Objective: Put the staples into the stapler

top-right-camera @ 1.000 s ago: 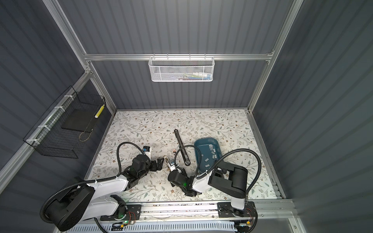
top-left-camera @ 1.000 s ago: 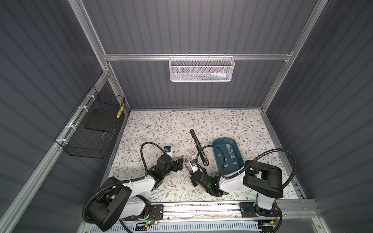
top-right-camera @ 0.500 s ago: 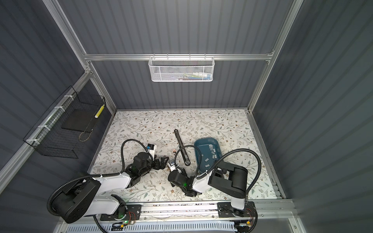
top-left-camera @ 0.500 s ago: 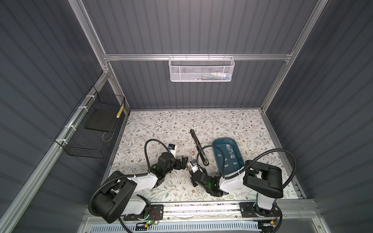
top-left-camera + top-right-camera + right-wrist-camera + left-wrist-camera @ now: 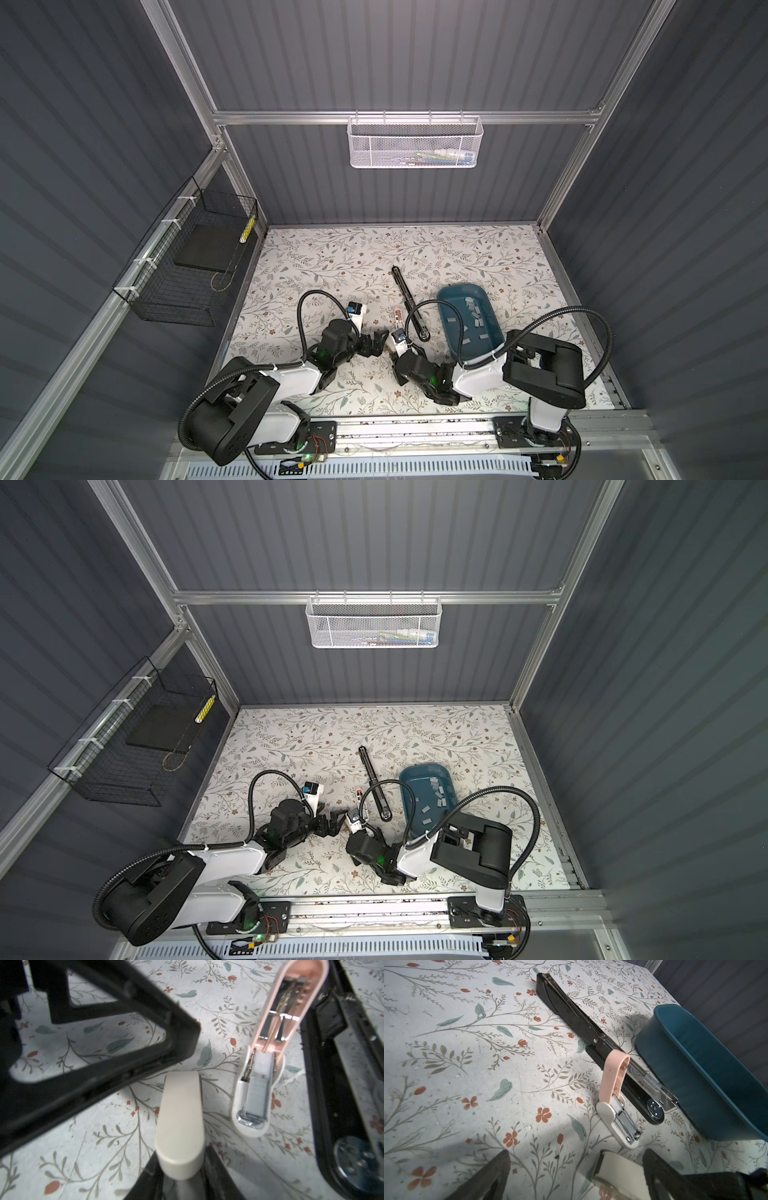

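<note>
L claw (image 5: 576, 1153) jaws apart; R claw (image 5: 181, 1157) round cream obj (image 5: 180, 1109), grip unclear; floral tabletop (image 5: 332, 257), grey ribbed walls (image 5: 415, 62).

Both top views are dim along the grey walls; overhead light falls brightest on the floral bench (image 5: 374, 257), where the arms (image 5: 291, 374) throw soft shadows. In the left wrist view, metal on the black stapler (image 5: 571, 1012) glints. The right wrist view blurs everything close.
</note>
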Tool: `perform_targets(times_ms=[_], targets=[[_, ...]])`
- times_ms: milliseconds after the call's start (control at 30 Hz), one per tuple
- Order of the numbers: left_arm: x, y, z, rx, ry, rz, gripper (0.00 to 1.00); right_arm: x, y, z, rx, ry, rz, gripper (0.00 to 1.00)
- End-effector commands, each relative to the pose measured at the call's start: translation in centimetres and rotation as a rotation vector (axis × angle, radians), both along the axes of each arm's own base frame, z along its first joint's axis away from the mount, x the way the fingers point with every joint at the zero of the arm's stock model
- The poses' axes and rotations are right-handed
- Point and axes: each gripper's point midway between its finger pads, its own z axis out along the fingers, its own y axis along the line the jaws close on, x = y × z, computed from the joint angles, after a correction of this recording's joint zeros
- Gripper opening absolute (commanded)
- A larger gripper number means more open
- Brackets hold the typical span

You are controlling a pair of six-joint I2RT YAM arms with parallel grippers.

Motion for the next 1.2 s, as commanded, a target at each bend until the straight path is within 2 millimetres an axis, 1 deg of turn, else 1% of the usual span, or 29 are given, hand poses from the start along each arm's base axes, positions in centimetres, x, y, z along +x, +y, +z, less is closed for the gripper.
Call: perform_targets(times_ms=[0,100,267,367,433,500,667,867,1067,1167], targets=[[-0.1,-0.2,0.1,0.007,-0.023,-0.025,1.0,-0.3,-0.4,1.3,0.003,0.0,0.0,0.47],[-0.2,-0.2,0.3,0.007,-0.031,-0.027,1.0,-0.2,-0.6,3.4,0.034,-0.021,-0.008,0.5],[-0.6,-0.1,0.4,-0.008,-0.035,-0.037,1.0,-0.4,-1.6,7.0,0.129,-0.053,-0.021,0.51],[-0.7,-0.3,0.4,-0.014,-0.03,-0.045,1.0,0.0,-1.8,8.8,0.17,-0.075,-0.049,0.44],[-0.8,-0.4,0.3,-0.016,-0.028,-0.054,0.99,0.4,-1.6,9.2,0.152,-0.074,-0.072,0.4],[-0.8,-0.6,0.4,-0.019,-0.03,-0.064,0.99,0.7,-1.2,9.2,0.126,-0.066,-0.087,0.35],[-0.9,-0.8,0.3,-0.019,-0.029,-0.076,0.96,1.2,-0.8,8.2,0.11,-0.046,-0.11,0.3],[-1.1,-1.0,0.1,-0.021,-0.029,-0.094,0.89,1.9,-0.1,6.3,0.071,0.017,-0.116,0.29],[-1.3,-1.0,0.0,-0.026,-0.028,-0.099,0.81,2.2,-0.4,4.5,0.056,0.058,-0.138,0.28],[-1.4,-1.1,-0.1,-0.029,-0.021,-0.107,0.8,2.3,-0.6,4.0,0.051,0.067,-0.143,0.28]])
